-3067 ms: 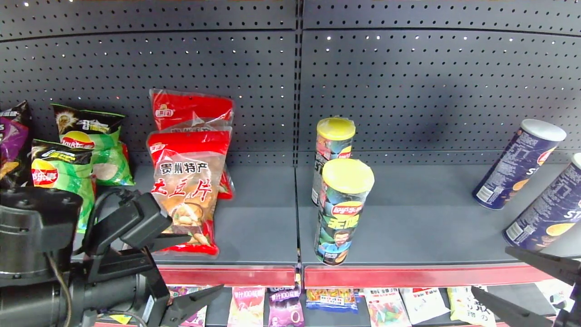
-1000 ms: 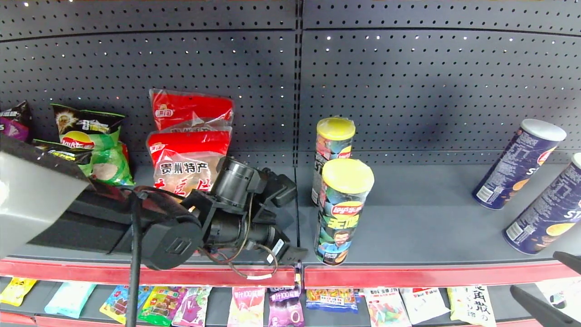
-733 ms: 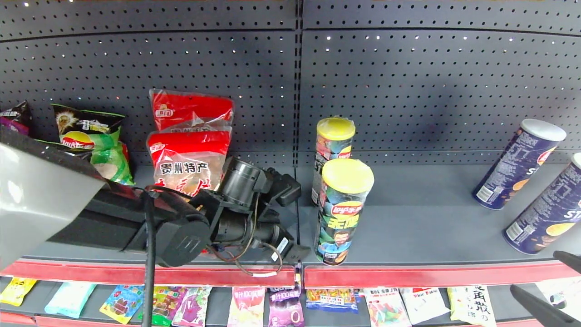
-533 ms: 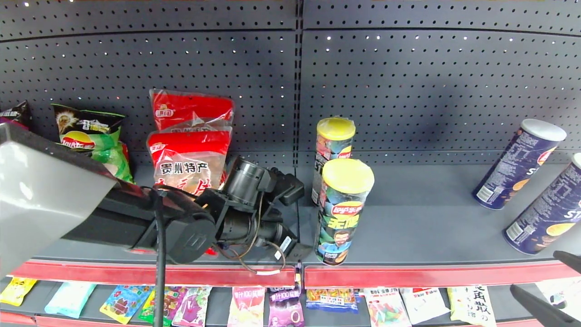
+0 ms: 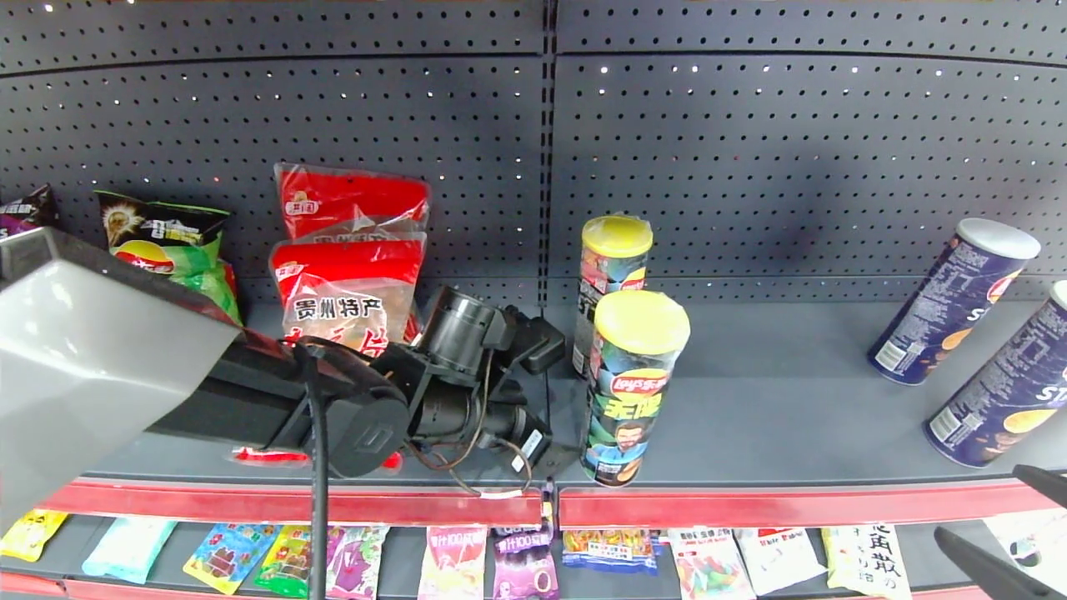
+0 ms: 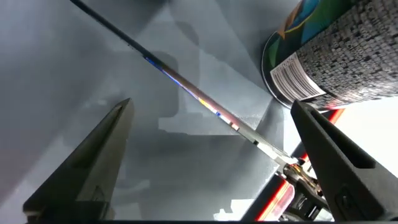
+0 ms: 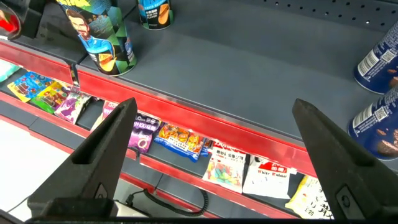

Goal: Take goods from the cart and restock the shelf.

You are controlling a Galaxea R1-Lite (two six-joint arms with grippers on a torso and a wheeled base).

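A tall chip can with a yellow lid [image 5: 635, 387] stands at the front of the grey shelf [image 5: 750, 400], and a second such can [image 5: 614, 250] stands behind it. My left arm lies across the shelf. Its gripper [image 5: 554, 454] is low beside the front can's base, open, with nothing between the fingers. In the left wrist view the gripper [image 6: 211, 162] hangs over the shelf floor, and the can [image 6: 329, 56] stands just off one finger [image 6: 329, 155]. My right gripper [image 5: 1013, 525] stays open and empty below the shelf's right front edge; the right wrist view has it [image 7: 217, 162] in front of the red rail.
Red snack bags [image 5: 346, 292] and green chip bags [image 5: 167, 242] stand behind my arm. Two blue cans [image 5: 950, 300] [image 5: 1000, 392] lean at the right. Small packets [image 5: 608, 550] hang under the red shelf rail [image 5: 750, 504]. Open shelf floor lies between the yellow-lidded and blue cans.
My left arm has come down from the left onto the shelf and crept right to the front can, which has shifted slightly right. The right gripper has shifted slightly right.
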